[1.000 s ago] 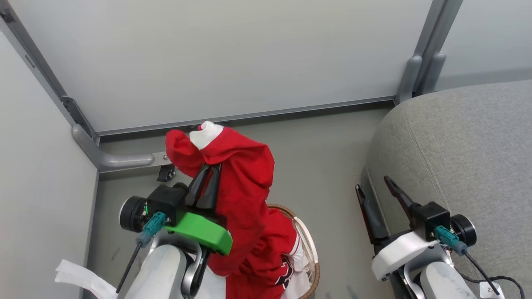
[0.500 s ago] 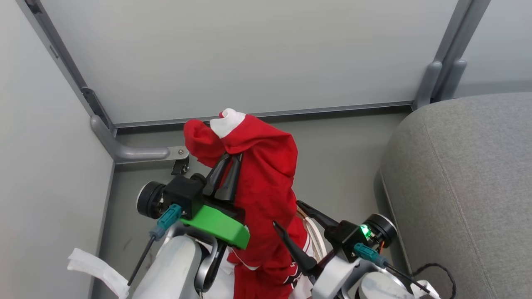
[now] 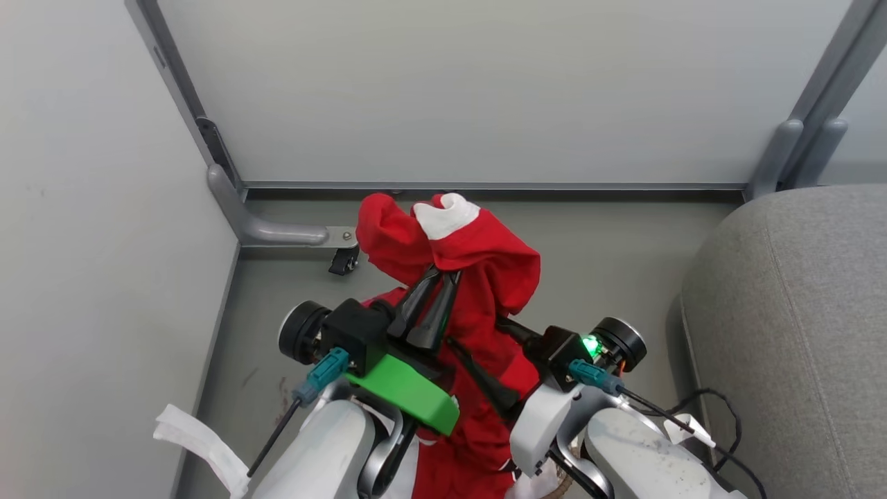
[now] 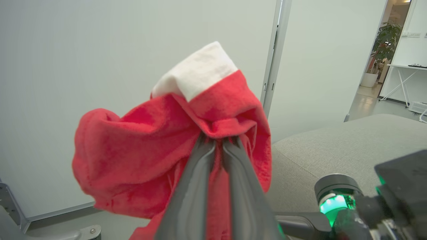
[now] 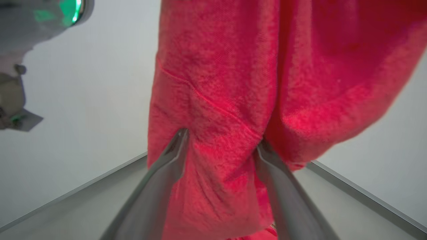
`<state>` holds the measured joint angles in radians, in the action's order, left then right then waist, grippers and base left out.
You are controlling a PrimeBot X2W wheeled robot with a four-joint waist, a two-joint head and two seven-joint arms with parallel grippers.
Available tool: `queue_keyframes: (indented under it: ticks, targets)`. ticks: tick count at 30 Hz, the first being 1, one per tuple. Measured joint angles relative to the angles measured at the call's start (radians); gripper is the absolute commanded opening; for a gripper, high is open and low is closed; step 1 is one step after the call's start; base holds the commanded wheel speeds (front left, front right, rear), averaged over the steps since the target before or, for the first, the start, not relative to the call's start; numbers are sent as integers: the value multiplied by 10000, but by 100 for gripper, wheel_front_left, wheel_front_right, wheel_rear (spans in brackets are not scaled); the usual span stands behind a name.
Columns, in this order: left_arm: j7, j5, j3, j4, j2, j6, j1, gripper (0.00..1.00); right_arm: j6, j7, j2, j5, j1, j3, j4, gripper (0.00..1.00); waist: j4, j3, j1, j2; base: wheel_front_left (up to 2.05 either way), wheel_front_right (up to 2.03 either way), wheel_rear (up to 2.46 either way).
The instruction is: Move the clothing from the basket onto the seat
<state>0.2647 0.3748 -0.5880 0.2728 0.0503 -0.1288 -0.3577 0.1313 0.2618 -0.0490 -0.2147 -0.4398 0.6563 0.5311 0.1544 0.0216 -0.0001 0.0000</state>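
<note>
The grey seat [image 3: 797, 312] is on the right. Left of the seat and well apart from it, the red clothing [image 3: 485, 263] hangs lifted, its top fold clenched in the left gripper [image 3: 443, 276]. Nearer the seat, the right gripper [image 3: 478, 333] is spread, with the cloth between its fingers. This looks like a handover from left to right. The next move calls for closing the right gripper on the cloth, then opening the left one.
</note>
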Motion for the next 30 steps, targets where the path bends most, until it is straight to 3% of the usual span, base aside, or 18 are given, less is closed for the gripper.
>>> queue_keyframes:
  ticks: [11, 12, 13, 21, 30]
  targets:
    - [0, -25, 75, 186, 2, 12, -15, 0, 0, -2, 4, -403, -40, -92, -127, 0, 229, 92, 0, 0, 0, 0, 0]
    - [0, -59, 130, 186, 0, 27, -11, 36, 0, 0, 2, -408, -21, -153, -178, 0, 184, 98, 0, 0, 0, 0, 0]
    - [0, -61, 201, 201, 0, 38, -7, 100, 0, 0, 2, -410, -6, -178, -213, 0, 143, 103, 0, 1, 0, 0, 0]
    - [0, -347, 842, 470, 6, 142, 278, 100, 0, 0, 8, -439, 436, -767, -849, 0, -578, 158, 0, 0, 0, 0, 0]
    - [0, -890, 1676, 696, 2, 82, 591, 100, 2, -2, -4, -192, 1128, -1415, -1499, 0, -2121, 253, 0, 0, 0, 0, 0]
